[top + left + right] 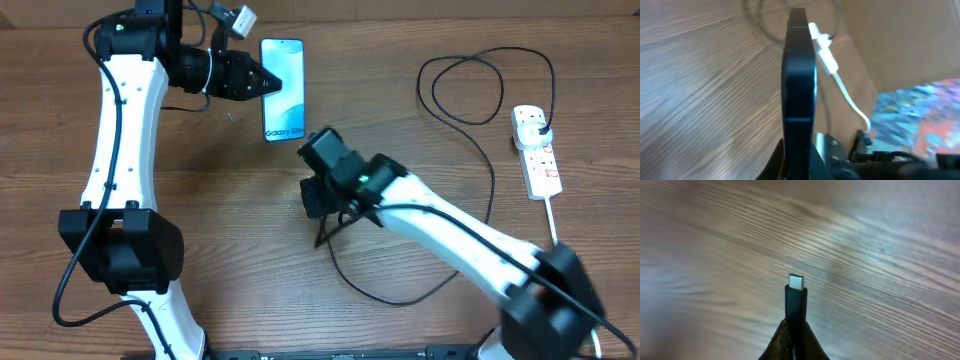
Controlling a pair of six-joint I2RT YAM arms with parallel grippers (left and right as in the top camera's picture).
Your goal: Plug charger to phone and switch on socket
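Observation:
The phone (283, 90) is held screen up in the air over the back of the table, with "Galaxy S24+" at its near end. My left gripper (262, 82) is shut on its left edge. In the left wrist view the phone (800, 85) shows edge-on as a dark slab between the jaws (800, 152). My right gripper (314, 196) sits just in front of the phone and is shut on the charger's connector end (796, 300), whose metal tip sticks out past the fingers (795, 337). The black cable (490, 200) loops back to a plug in the white socket (536, 150) at the far right.
The socket's thick white cord (552, 220) runs toward the front right under the right arm. The cable makes a loop (470, 90) at the back right and a slack curve (390, 298) in front of the right gripper. The socket also shows small in the left wrist view (824, 50).

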